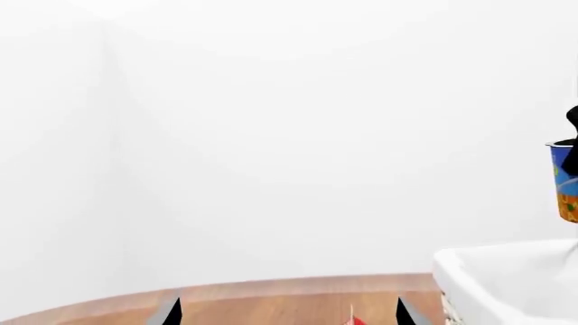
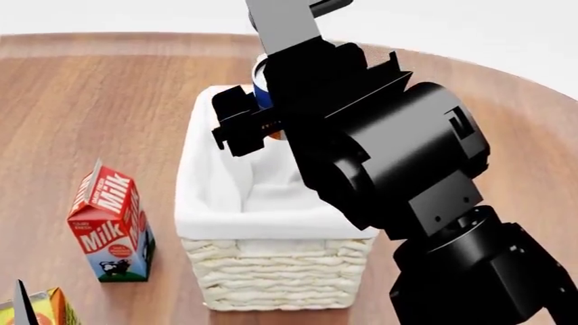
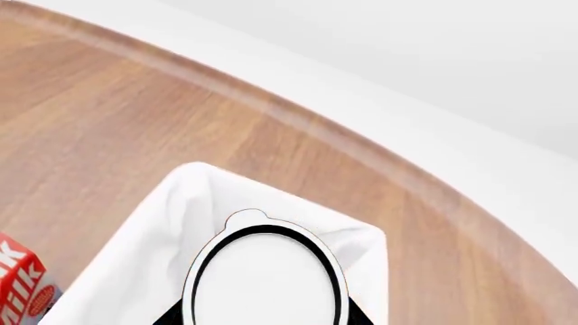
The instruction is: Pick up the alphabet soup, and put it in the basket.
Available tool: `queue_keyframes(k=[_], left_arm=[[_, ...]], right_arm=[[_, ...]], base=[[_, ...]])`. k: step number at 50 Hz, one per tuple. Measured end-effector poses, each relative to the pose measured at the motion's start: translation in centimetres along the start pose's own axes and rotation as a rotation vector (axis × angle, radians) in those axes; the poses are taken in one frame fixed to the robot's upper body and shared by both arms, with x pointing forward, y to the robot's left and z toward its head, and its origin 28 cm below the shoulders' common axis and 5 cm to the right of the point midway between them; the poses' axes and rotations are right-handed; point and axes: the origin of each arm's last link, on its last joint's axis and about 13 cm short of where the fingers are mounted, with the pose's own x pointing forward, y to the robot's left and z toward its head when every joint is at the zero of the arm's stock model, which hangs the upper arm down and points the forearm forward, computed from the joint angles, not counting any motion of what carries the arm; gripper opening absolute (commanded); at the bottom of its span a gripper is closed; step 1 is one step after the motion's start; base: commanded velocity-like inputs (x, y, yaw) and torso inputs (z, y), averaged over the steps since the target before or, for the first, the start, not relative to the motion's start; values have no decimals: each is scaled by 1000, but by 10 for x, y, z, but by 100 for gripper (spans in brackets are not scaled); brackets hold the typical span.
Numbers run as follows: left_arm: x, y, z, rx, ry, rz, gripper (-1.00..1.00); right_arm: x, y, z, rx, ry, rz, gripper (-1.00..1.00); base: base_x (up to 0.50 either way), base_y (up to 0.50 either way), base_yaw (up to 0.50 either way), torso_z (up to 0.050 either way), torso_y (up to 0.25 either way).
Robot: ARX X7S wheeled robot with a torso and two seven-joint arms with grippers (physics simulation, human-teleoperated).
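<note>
The right hand (image 2: 264, 115) hangs over the far end of the basket (image 2: 271, 223), clenched on the soup can (image 2: 260, 84). In the head view only a sliver of the can shows, a blue and white edge behind the black arm, with a bit of orange lower down near the hand. The right wrist view looks straight down on the can's white lid (image 3: 264, 277), ringed in black with a small pull tab, and the dark fingertips (image 3: 172, 315) press against its two sides. The lid sits over the white cloth lining (image 3: 172, 223) at the basket's far end, so the can is held above the opening and not resting inside. The left wrist view catches the can from the side at its border, clear of the basket rim (image 1: 488, 264) and above it.

The basket stands on the wooden desk (image 2: 99, 101), roughly in the middle, its long side running from the near edge toward the far edge. A red and white milk carton (image 2: 110, 223) stands upright just beside it, toward the desk's left edge. An orange carton (image 2: 45, 308) peeks in at the near left corner.

The left hand (image 1: 287, 315) shows only its two dark fingertips, spread well apart with nothing between them, near the desk.
</note>
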Motion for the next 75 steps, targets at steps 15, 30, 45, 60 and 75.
queue_keyframes(k=[15,30,45,60,75], left_arm=[[0,0,0,-3,-1,0,100],[0,0,0,-3,-3,2,100],[0,0,0,11,-6,4,100],[0,0,0,13,-10,2,100],[0,0,0,10,-12,0,100]], right_arm=[[0,2,-1,-9,-2,8,-100],[-1,3,-1,-14,-4,17,-100],[0,5,-1,-19,-4,21,-100],[0,6,-3,-21,-2,26,-100],[1,5,-4,-22,-2,28,-100]], base=[[-1,0,0,0,-45],[0,0,0,0,-30],[0,0,0,0,-31],[-1,0,0,0,-65],[0,0,0,0,-46]])
